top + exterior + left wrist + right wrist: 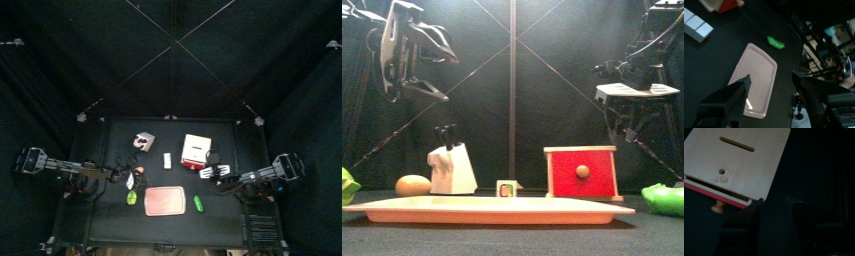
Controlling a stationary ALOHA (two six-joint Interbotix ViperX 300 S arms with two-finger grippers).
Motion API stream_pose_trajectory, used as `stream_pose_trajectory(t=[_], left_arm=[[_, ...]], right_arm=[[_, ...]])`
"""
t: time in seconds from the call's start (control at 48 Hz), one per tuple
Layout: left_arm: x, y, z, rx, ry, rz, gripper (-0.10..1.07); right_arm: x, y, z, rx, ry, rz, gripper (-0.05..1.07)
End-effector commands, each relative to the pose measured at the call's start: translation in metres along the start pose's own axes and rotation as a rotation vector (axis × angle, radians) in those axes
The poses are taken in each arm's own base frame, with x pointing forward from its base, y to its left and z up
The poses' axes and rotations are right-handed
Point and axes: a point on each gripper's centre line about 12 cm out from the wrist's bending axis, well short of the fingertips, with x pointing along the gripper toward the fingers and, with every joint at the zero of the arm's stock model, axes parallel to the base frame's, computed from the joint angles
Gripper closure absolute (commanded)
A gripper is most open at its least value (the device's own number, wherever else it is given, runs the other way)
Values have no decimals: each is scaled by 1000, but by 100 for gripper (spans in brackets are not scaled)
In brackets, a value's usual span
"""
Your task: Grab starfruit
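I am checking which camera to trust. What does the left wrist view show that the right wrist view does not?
Only the left wrist view shows the pink board, a green item lying beyond it, and the open left gripper. Only the right wrist view shows the top of the red-edged wooden box with its slot, and the right gripper. Both show the black table. Neither clearly shows the starfruit.

yellow-green starfruit (132, 198), pink board (166, 202), red box (581, 172)
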Motion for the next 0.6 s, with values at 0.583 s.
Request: stream_pose_trajectory(t=[0.583], left_arm=[[-15,-27,-32,-201,265,633,1]], right_arm=[[-4,3,-1,18,29,12,24]])
